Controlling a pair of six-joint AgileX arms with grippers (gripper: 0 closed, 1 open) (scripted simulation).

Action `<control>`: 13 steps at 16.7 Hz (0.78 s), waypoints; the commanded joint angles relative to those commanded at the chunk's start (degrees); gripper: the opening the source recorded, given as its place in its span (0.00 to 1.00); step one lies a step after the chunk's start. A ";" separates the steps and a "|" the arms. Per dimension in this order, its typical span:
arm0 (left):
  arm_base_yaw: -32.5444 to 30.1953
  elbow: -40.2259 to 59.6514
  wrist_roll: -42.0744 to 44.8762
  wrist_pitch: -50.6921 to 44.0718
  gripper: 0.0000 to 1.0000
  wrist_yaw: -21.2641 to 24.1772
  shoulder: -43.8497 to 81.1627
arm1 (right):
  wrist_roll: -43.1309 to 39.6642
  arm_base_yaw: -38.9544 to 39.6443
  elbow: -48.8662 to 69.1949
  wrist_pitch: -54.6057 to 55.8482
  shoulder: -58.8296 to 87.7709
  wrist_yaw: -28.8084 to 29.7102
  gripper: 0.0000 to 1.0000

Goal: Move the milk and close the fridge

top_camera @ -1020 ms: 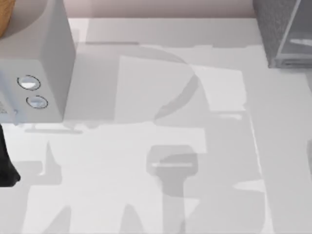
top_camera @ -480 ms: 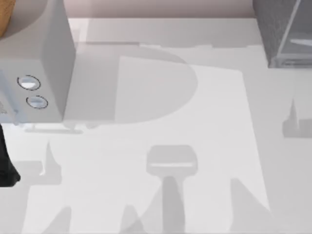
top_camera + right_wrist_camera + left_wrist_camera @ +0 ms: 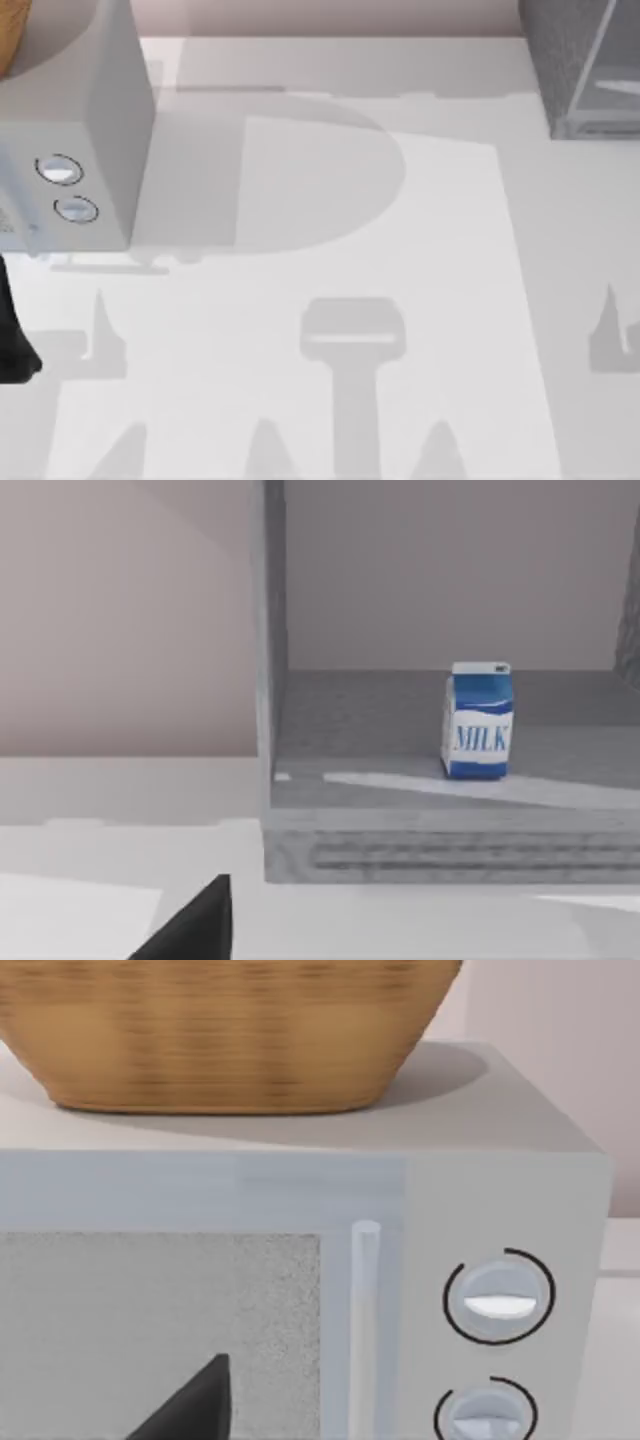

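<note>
Top view: a white counter [image 3: 330,200] is shown, with a light-grey box with two round dials [image 3: 70,150] at its left and the fridge [image 3: 580,70], dark-grey and speckled, at its far right corner. A dark part of the left arm [image 3: 12,340] is seen at the left edge.

Left wrist view: the dial box is faced closely; a woven basket [image 3: 225,1030] rests on its top. A dark tip of the left end effector [image 3: 190,1405] is visible; its opening cannot be told.

Right wrist view: the milk [image 3: 478,720] stands upright on the open fridge's floor [image 3: 400,730], well apart from the right end effector [image 3: 190,925], whose opening cannot be told and which holds nothing. The carton is judged light, rigid but crushable; a grip across its flat sides at mid-height is advised.
</note>
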 joint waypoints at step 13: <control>0.00 0.00 0.00 0.00 1.00 0.00 0.00 | -0.17 0.72 4.28 -10.89 -10.41 -0.12 1.00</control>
